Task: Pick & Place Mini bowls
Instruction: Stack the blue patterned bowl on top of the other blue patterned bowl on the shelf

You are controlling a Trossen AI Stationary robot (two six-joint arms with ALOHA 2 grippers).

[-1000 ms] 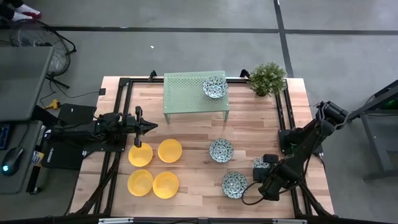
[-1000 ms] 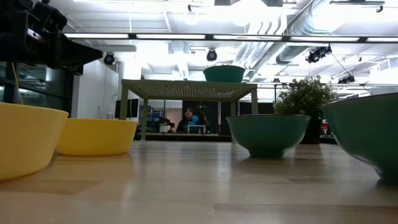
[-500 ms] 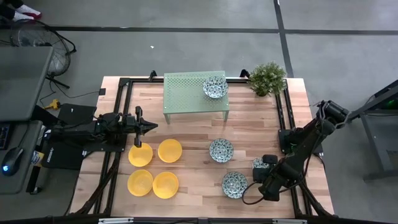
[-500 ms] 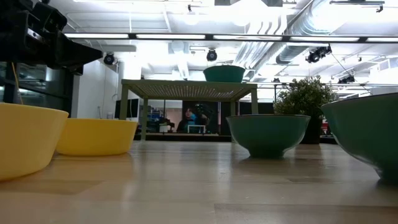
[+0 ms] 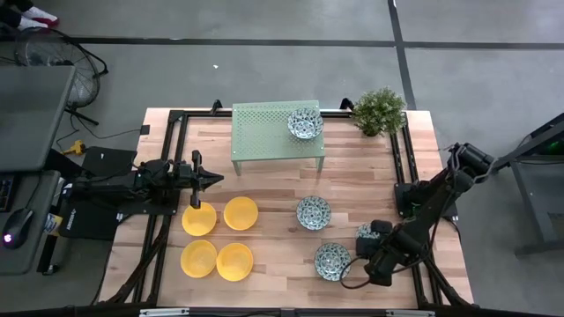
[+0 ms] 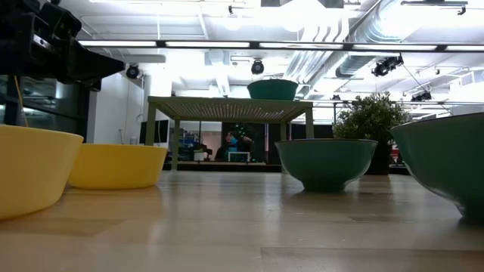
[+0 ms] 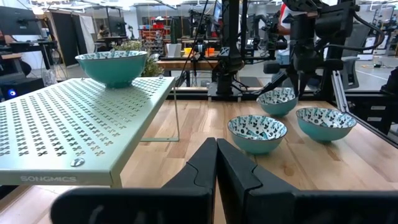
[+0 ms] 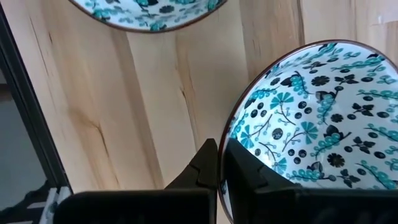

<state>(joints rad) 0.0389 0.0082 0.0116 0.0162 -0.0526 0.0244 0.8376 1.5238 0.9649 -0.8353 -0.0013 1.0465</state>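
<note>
The right gripper [image 8: 217, 163] is shut on nothing above the rim of a small round blue-and-white patterned bowl [image 5: 332, 261] at the near right of the pale wooden table [image 5: 273, 189], its fingers pressed together; a second patterned bowl [image 5: 366, 235] lies just beside it, mostly hidden under the arm; a third [image 5: 313, 212] sits nearer the table's middle; a fourth [image 5: 305, 122] rests on top of the pale green perforated metal rack [image 5: 264, 130] at the far side; that makes four patterned bowls. Four plain bright yellow bowls stand in a square left of centre: [image 5: 199, 219], [image 5: 241, 213], [image 5: 199, 258] and [image 5: 234, 261], close together but apart. The left gripper [image 5: 218, 179] hangs with its fingers pressed together on nothing, above the table just beyond the yellow group. A small green potted plant [image 5: 379, 110] stands at the far right corner. Compared with a second ago, the right arm's wrist has shifted slightly toward the bowl beneath it; every bowl lies where it did.
</note>
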